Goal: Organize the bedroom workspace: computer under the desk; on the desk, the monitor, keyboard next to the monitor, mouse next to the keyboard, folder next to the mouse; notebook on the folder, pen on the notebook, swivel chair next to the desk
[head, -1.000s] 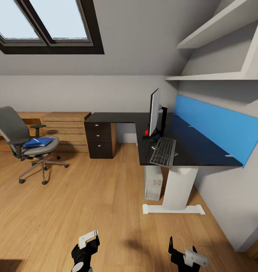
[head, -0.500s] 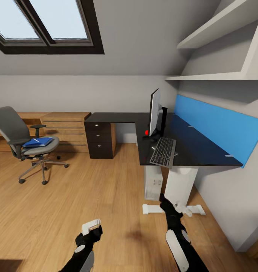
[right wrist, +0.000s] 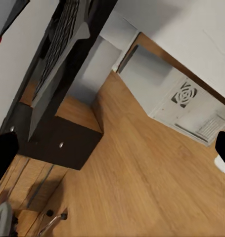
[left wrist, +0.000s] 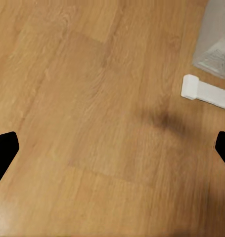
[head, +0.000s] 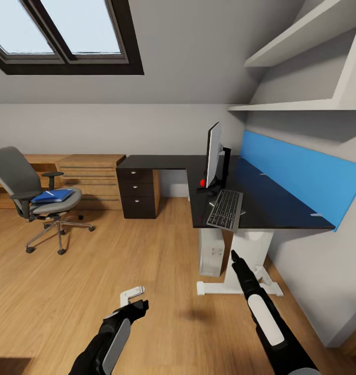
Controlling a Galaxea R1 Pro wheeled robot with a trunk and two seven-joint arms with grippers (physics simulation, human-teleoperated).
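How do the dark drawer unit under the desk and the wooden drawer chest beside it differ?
The black drawer unit is tall and narrow, under the desk top; the light-wood drawer chest is wider and stands on its own. The unit has round silver knobs; no knobs are discernible on the chest. Both stand on the floor against the back wall.

We've got a warm honey-brown wood-grain floor and plain pale grey walls here. The surface is glossy black on top with a white leg, and its drawer unit is black with little silver knobs. Behind it runs a bright blue wall panel. The monitor is black and light grey with a small red object by its base, and the keyboard has black keys in a grey frame. The computer is off-white. The swivel chair is grey with black armrests and carries a vivid blue folder.
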